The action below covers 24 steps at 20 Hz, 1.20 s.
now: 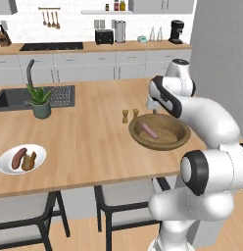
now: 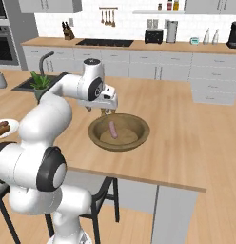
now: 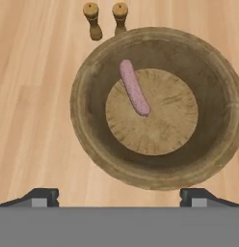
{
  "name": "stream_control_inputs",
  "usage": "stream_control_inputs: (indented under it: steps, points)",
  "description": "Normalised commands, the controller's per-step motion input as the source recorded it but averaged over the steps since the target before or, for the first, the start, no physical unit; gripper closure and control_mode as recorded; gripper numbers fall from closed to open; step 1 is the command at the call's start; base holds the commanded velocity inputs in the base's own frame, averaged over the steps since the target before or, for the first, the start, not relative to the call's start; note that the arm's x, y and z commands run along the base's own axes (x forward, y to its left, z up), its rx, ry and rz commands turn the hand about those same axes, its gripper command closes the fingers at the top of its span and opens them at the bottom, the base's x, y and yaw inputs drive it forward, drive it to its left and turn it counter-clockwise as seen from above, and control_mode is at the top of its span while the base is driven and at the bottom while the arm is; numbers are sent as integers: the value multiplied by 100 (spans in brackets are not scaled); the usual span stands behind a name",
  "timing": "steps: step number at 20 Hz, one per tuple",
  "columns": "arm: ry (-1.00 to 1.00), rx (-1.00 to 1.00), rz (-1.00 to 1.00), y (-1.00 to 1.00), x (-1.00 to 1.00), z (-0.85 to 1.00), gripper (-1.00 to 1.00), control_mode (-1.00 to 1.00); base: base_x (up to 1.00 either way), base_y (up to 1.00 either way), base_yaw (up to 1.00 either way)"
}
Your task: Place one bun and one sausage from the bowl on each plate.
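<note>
The brown wooden bowl [image 1: 180,137] [image 2: 141,136] [image 3: 87,140] sits on the island counter with one pale pink sausage [image 1: 149,130] [image 2: 113,129] [image 3: 134,88] lying on its floor. My gripper [image 1: 154,111] [image 2: 108,112] [image 3: 119,198] hovers over the bowl's near rim, open, with nothing between its fingers. Far to the left, a white plate [image 1: 40,151] [image 2: 12,125] carries a reddish-brown sausage [image 1: 18,158] [image 2: 1,128] and a golden-brown bun [image 1: 30,161] side by side.
Two small wooden shakers [image 1: 125,116] [image 3: 92,20] stand just beyond the bowl. A potted plant [image 1: 40,101] and a dark sink [image 1: 11,99] lie at the counter's far left. Chairs [image 1: 25,215] are tucked under the front edge.
</note>
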Motion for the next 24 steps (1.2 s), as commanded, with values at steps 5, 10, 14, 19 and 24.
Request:
stream_control_inputs:
  steps: [5, 10, 14, 19, 24]
  points:
    - [0, 1, 7, -5, 41, -45, -100, -100, 0, 0, 0]
    - [0, 1, 11, -17, 32, -59, -100, -100, 0, 0, 0]
    - [0, 1, 8, -6, 28, -32, -100, -100, 0, 0, 0]
    - [0, 0, 6, 0, 35, -20, -100, -100, 0, 0, 0]
    - [0, 0, 7, 0, 37, -22, -100, -100, 0, 0, 0]
